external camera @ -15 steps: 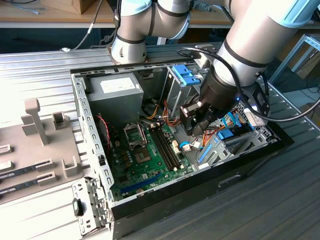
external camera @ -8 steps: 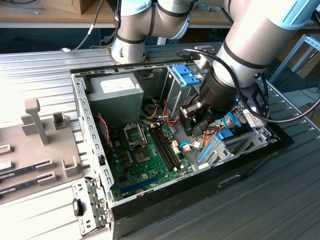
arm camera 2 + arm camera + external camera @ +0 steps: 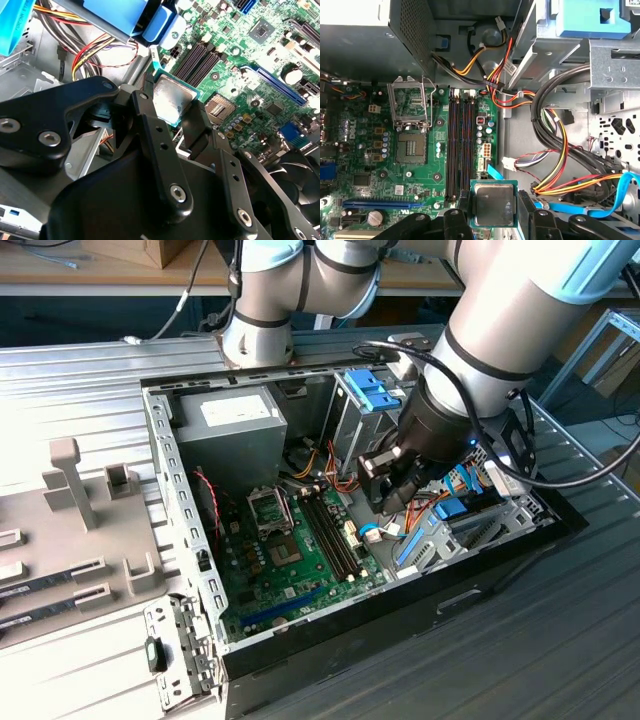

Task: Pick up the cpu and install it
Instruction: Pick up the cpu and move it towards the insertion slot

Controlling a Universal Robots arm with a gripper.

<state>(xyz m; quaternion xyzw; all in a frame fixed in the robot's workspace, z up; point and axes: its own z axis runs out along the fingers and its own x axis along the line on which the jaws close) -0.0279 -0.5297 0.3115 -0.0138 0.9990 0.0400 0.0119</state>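
Black gripper [image 3: 392,485] is hanging over the open grey metal computer case [image 3: 180,490], chip in its grasp!
Its two black fingers [image 3: 525,202] are squeezing the small square cpu [image 3: 493,204], silver-grey metal top with a thin green rim, by opposite edges. The cpu is floating flat over the edge of the big green motherboard [image 3: 435,165], just by the ends of the long black memory slots [image 3: 460,145]. The square processor socket [image 3: 411,149] is lying bare, well apart from it, with its silver hinged frame [image 3: 410,102] swung open.
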